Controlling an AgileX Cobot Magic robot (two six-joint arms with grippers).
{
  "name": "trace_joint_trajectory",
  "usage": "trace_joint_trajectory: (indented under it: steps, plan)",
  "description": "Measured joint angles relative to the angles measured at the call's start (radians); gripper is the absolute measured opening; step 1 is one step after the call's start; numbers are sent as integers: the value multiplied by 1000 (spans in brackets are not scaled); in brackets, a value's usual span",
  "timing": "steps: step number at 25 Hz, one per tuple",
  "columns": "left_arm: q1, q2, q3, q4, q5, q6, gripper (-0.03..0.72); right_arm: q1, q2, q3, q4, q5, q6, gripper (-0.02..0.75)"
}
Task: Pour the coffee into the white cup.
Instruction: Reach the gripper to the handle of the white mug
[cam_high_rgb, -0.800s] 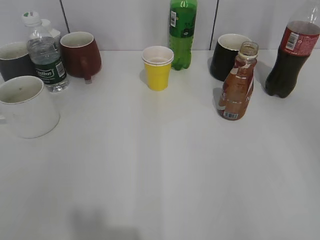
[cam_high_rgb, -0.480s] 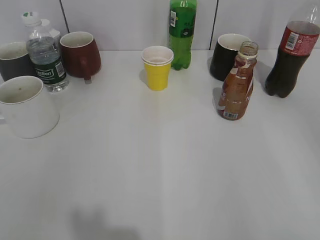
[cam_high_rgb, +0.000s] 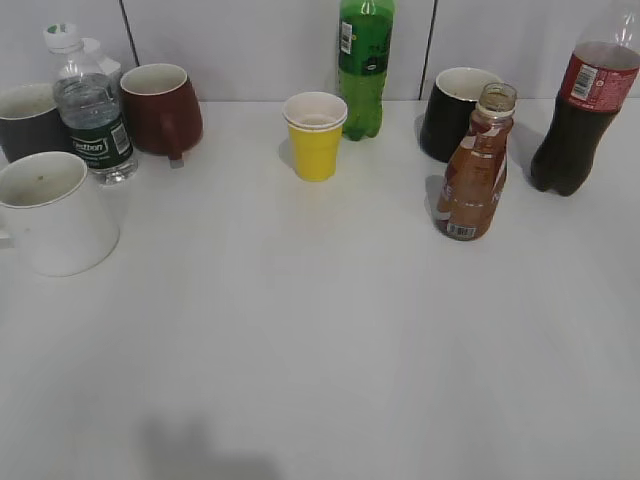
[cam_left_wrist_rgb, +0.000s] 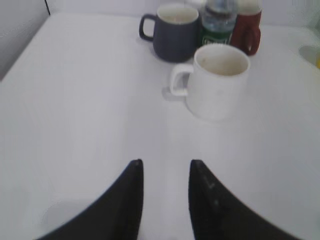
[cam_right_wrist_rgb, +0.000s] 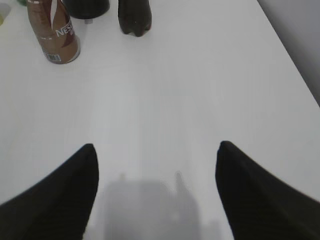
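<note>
The coffee bottle (cam_high_rgb: 476, 170), curvy with an orange-brown label and no cap, stands upright at the right of the table; it also shows in the right wrist view (cam_right_wrist_rgb: 54, 32). The white cup (cam_high_rgb: 55, 212) stands upright at the left edge, seemingly empty; it also shows in the left wrist view (cam_left_wrist_rgb: 218, 80), handle to the left. My left gripper (cam_left_wrist_rgb: 165, 167) is open and empty, well short of the cup. My right gripper (cam_right_wrist_rgb: 156, 150) is wide open and empty, well short of the bottle. Neither gripper shows in the exterior view.
At the back stand a dark mug (cam_high_rgb: 28, 120), a water bottle (cam_high_rgb: 92, 110), a red-brown mug (cam_high_rgb: 162, 108), a yellow paper cup (cam_high_rgb: 316, 135), a green soda bottle (cam_high_rgb: 364, 65), a black mug (cam_high_rgb: 458, 112) and a cola bottle (cam_high_rgb: 585, 110).
</note>
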Motion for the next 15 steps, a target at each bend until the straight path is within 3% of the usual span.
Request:
trace_joint_trajectory:
  steps: [9, 15]
  plan:
    - [0, 293, -11, 27, -317, 0, 239, 0, 0, 0, 0, 0, 0, 570]
    - [0, 544, 42, 73, -668, 2, 239, 0, 0, 0, 0, 0, 0, 570]
